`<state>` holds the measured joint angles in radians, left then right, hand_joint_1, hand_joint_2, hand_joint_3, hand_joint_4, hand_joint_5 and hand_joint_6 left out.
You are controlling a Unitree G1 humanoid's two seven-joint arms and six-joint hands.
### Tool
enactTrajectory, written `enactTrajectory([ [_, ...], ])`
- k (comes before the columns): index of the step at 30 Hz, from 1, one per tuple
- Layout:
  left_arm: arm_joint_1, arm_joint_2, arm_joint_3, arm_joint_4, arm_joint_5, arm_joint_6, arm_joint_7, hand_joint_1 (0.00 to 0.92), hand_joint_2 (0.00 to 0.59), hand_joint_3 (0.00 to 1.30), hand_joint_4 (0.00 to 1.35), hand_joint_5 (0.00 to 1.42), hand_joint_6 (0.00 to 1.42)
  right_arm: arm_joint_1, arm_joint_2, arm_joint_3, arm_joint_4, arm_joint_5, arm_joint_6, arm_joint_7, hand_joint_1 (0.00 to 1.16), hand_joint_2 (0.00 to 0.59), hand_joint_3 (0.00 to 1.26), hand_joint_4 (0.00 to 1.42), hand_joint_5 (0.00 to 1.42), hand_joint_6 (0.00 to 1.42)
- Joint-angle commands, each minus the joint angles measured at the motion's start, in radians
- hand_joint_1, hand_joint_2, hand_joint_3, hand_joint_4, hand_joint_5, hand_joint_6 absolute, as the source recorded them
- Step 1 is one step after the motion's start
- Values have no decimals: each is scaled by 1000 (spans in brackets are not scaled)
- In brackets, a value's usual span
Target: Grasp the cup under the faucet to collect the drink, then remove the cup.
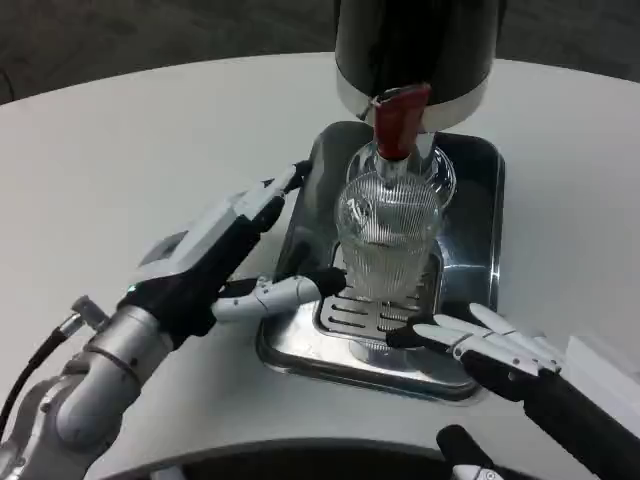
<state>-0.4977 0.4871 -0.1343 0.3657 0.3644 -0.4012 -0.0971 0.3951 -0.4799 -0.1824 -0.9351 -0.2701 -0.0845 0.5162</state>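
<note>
A clear ribbed glass cup [388,240] stands on the slotted grate of a steel drip tray [478,180], right under the red faucet [397,122] of a black dispenser [415,45]. My left hand [215,255] lies at the tray's left edge with its fingers stretched out beside the cup. Its thumb reaches in to the cup's lower left side, and I cannot tell if it touches. My right hand [485,345] comes in from the lower right, fingers spread and pointing at the cup's base, holding nothing.
The tray sits on a round white table [120,150]. The dispenser body overhangs the back of the tray. Bare tabletop lies to the left and right of the tray.
</note>
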Motion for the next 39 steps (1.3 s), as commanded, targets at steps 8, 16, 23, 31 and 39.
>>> enactTrajectory([
  [8, 107, -78, 147, -295, -213, 78, -13, 0, 23, 0, 0, 21, 25, 14, 6, 5, 5, 5, 5, -11, 538, 578, 175, 103, 15, 0],
  [16, 66, -177, 205, -436, -498, 241, -92, 0, 44, 280, 279, 346, 383, 13, 4, -2, 4, 10, 4, -10, 538, 578, 175, 105, 17, 0],
  [23, 26, -200, 212, -454, -598, 337, -152, 0, 68, 437, 453, 491, 484, 21, 6, -4, -1, 10, 2, -12, 536, 578, 175, 106, 24, 0],
  [31, 0, -202, 211, -490, -673, 415, -221, 0, 75, 458, 493, 504, 490, 31, 8, -10, -5, 14, -2, -14, 536, 578, 175, 106, 25, 0],
  [39, -11, -197, 217, -516, -684, 453, -238, 0, 78, 442, 475, 493, 469, 37, 7, -10, -8, 14, -4, -15, 536, 578, 175, 106, 25, 0],
])
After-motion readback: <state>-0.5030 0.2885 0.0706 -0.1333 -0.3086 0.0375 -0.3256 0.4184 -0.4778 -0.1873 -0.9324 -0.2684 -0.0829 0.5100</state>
